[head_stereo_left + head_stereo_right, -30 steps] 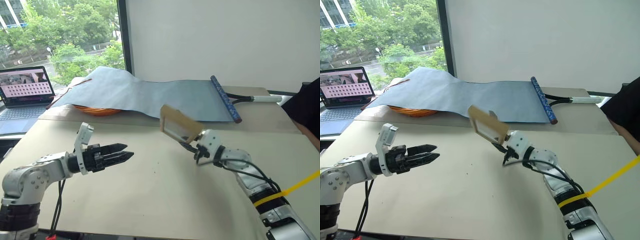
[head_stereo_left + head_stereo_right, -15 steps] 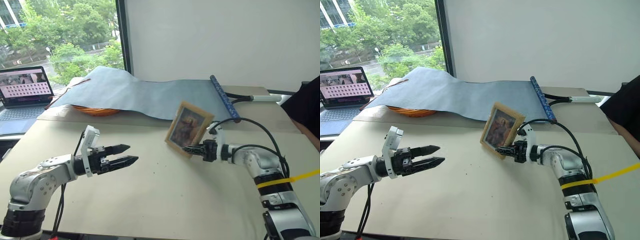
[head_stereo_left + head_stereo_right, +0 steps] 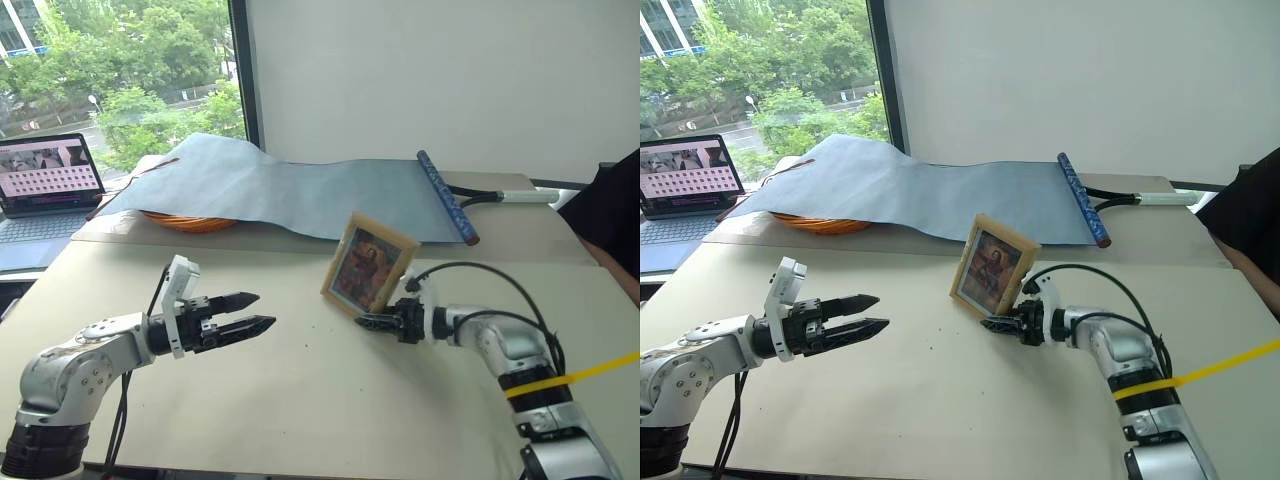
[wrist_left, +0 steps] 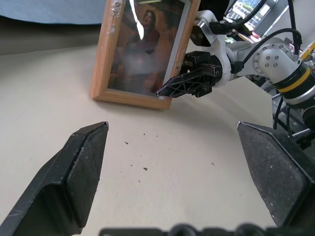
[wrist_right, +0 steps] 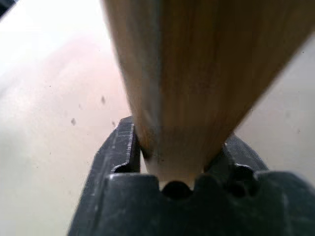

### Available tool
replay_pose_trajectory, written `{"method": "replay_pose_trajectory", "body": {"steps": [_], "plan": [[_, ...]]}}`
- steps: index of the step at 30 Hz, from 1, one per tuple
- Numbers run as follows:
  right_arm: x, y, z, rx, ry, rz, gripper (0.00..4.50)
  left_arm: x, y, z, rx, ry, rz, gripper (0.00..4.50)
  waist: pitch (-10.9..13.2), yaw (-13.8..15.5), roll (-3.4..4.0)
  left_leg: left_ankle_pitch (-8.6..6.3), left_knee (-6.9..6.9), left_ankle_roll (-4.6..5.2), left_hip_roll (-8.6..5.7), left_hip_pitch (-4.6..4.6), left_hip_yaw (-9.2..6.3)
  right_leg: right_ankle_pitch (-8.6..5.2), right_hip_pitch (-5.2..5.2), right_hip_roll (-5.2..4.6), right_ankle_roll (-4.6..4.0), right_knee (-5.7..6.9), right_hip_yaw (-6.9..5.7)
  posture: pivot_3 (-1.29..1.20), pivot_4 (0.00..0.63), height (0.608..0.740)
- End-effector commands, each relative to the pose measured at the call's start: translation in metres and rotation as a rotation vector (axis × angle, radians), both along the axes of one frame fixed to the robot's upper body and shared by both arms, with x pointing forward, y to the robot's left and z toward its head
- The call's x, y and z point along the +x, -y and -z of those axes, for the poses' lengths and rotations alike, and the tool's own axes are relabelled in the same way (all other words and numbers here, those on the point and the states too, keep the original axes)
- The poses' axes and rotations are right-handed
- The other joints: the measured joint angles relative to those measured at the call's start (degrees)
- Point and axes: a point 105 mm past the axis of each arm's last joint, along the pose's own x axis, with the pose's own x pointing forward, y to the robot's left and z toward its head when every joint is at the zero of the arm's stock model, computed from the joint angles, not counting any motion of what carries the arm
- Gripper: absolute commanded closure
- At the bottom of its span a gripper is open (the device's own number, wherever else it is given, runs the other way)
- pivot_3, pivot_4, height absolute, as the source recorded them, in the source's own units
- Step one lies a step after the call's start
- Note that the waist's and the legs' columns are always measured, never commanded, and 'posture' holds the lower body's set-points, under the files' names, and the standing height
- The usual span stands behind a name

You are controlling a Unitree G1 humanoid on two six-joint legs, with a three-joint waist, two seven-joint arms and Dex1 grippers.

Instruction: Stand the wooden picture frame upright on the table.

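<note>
Right gripper (image 3: 368, 322) closed around lower corner of smooth light-wood frame (image 3: 368, 264), tilted just above matte beige table (image 3: 330, 400), painted face toward camera. From right wrist, grain of frame edge wedged between black fingers (image 5: 118, 147). Left gripper (image 3: 252, 312) spread wide, holding nothing, well apart from frame.

The wooden picture frame (image 3: 368, 264) hides its back panel, and the laptop (image 3: 45, 190) is cut off.
</note>
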Motion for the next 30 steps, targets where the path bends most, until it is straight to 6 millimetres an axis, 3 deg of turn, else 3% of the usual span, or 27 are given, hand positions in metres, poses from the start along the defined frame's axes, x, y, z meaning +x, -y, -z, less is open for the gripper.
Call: {"method": "replay_pose_trajectory", "body": {"steps": [1, 4, 9, 13, 14, 16, 18, 23, 30], "plan": [[-0.003, 0.001, -0.005, 0.015, 0.006, -0.006, 1.00, 0.000, 0.002, -0.011, 0.019, 0.057, 0.020, 0.00, 0.0, -0.1, 0.00, 0.00, 0.00, 0.00, 0.00, 0.00, 0.00, 0.00, 0.00, 0.00, 0.00, 0.00, 0.01, 0.00, 0.150, 0.698], [-0.001, 0.016, -0.013, 0.025, 0.029, 0.041, 0.08, 0.002, 0.001, -0.011, 0.023, 0.064, 0.022, 0.00, 0.0, 0.1, 0.00, 0.01, 0.01, 0.00, 0.00, 0.00, -0.02, 0.00, 0.01, 0.00, 0.01, 0.00, -0.01, 0.00, 0.150, 0.698], [-0.014, 0.054, -0.023, 0.013, 0.061, 0.124, 0.08, 0.007, -0.005, -0.011, 0.048, 0.099, -0.019, 0.00, 0.0, 1.2, 0.00, 0.00, 0.02, -0.01, -0.01, -0.02, -0.01, -0.02, 0.02, -0.01, 0.03, -0.07, -0.01, 0.00, 0.150, 0.698], [-0.042, 0.077, -0.030, -0.042, 0.196, 0.109, 0.08, 0.019, -0.015, -0.006, 0.088, 0.176, -0.145, 0.00, 0.0, 1.3, 0.01, -0.02, -0.08, 0.01, 0.00, -0.04, 0.00, -0.08, -0.02, -0.01, -0.04, -0.09, -0.01, 0.00, 0.150, 0.698], [-0.047, 0.078, -0.032, -0.048, 0.220, 0.099, 0.08, 0.020, -0.016, -0.006, 0.093, 0.192, -0.163, 0.00, 0.0, 1.2, 0.01, -0.03, -0.10, 0.03, 0.00, -0.03, 0.00, -0.12, -0.01, -0.01, -0.05, -0.10, -0.02, 0.00, 0.150, 0.698], [-0.063, 0.080, -0.038, -0.181, 0.476, 0.073, 0.08, 0.031, -0.025, 0.007, 0.161, 0.241, -0.282, 0.00, 0.0, 1.0, 0.04, -0.04, -0.11, 0.04, 0.00, -0.03, 0.00, -0.12, -0.02, -0.01, -0.06, -0.10, -0.01, 0.00, 0.150, 0.698], [-0.071, 0.083, -0.044, -0.226, 0.614, 0.152, 0.08, 0.034, -0.030, 0.027, 0.235, 0.268, -0.345, 0.00, 0.0, 0.5, 0.05, -0.06, -0.10, 0.05, 0.00, -0.02, -0.01, -0.27, -0.01, -0.01, 0.19, -0.10, -0.02, 0.00, 0.150, 0.698], [-0.074, 0.090, -0.039, -0.217, 0.624, 0.298, 0.08, 0.034, -0.031, 0.045, 0.276, 0.306, -0.398, 0.00, 0.0, 0.3, 0.04, 0.01, 0.05, -0.04, 0.00, 0.00, -0.02, -0.21, 0.06, -0.01, 0.33, -0.09, 0.01, 0.00, 0.150, 0.698], [-0.070, 0.085, -0.033, -0.169, 0.588, 0.370, 0.08, 0.042, -0.032, 0.043, 0.209, 0.298, -0.437, 0.00, 0.0, 0.7, 0.04, 0.06, 0.06, -0.07, -0.01, 0.00, -0.01, -0.12, 0.07, -0.02, 0.37, -0.10, 0.01, 0.00, 0.150, 0.698]]}}
